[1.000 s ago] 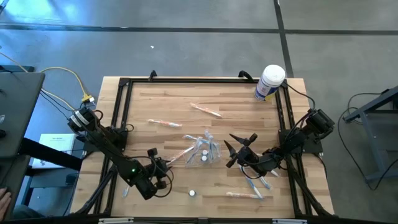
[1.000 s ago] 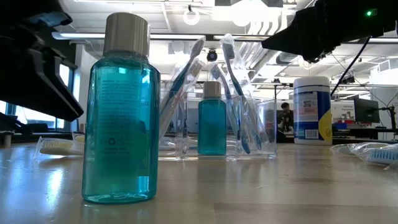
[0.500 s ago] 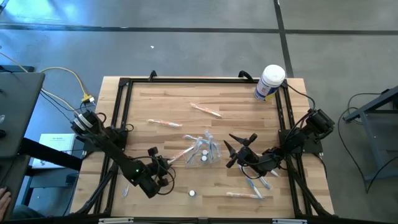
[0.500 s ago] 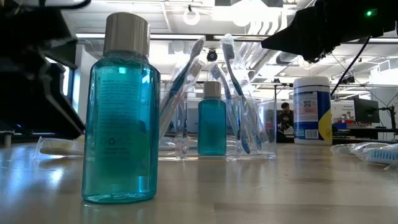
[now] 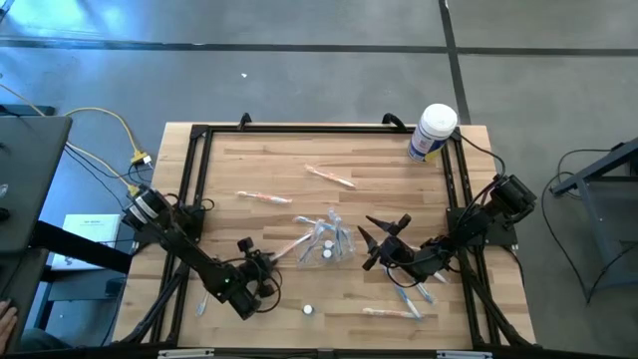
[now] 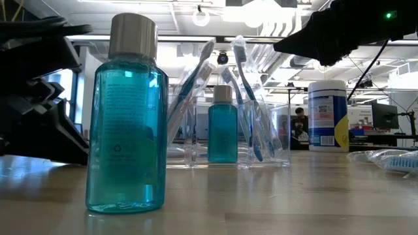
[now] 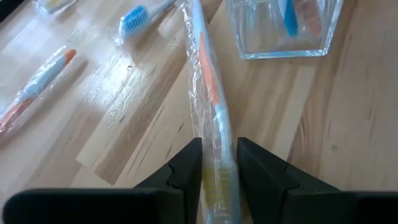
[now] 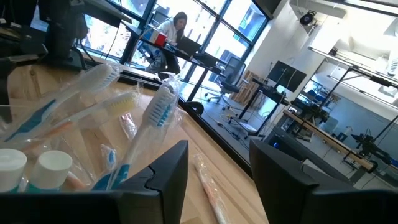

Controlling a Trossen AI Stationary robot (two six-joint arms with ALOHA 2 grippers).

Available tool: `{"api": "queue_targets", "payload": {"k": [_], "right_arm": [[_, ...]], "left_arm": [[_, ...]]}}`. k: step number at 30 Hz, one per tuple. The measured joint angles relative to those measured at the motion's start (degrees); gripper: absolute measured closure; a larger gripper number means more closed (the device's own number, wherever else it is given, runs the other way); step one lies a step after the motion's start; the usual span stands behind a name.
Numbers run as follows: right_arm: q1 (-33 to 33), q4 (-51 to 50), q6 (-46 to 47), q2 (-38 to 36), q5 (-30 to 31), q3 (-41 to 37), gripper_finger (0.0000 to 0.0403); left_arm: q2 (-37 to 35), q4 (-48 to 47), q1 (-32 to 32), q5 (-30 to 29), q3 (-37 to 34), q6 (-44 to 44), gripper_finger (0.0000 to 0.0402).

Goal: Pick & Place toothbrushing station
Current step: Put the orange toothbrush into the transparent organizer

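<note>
the clear holder (image 7: pixel 283 28) is cut off by the frame edge.

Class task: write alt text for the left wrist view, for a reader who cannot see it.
The left gripper has its jaws open around the brush end of a plastic-wrapped orange and pale blue toothbrush, which reaches across the wooden table towards the clear toothbrushing station. Two more wrapped toothbrushes, one blue-bristled and one orange-tipped, lie off to one side.

Between the matt black fingers (image 7: pixel 186 171), a toothbrush (image 7: pixel 208 106) in crinkly glossy film; clear plastic holder (image 7: pixel 283 28) beyond, on grainy wood table (image 7: pixel 348 137).
</note>
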Motion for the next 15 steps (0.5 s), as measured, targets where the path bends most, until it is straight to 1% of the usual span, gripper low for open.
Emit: {"api": "queue_targets", "payload": {"k": [3,8,11,15], "right_arm": [[0.0,0.0,0.0,0.0,0.0,0.0,0.0240],[0.0,-0.3,0.0,0.0,0.1,0.0,0.0240],[0.0,-0.7,0.0,0.0,0.1,0.0,0.0240],[0.0,-0.9,0.0,0.0,0.2,0.0,0.0240]], "left_arm": [[-0.5,-0.8,0.0,0.4,0.0,0.5,0.0328],[-2.6,-3.0,0.1,2.0,-0.2,1.0,0.0385],[-4.2,-3.6,-0.1,2.5,-0.2,3.4,0.0390],[-6.3,-6.4,-0.4,2.0,1.0,3.8,0.0391]]}}
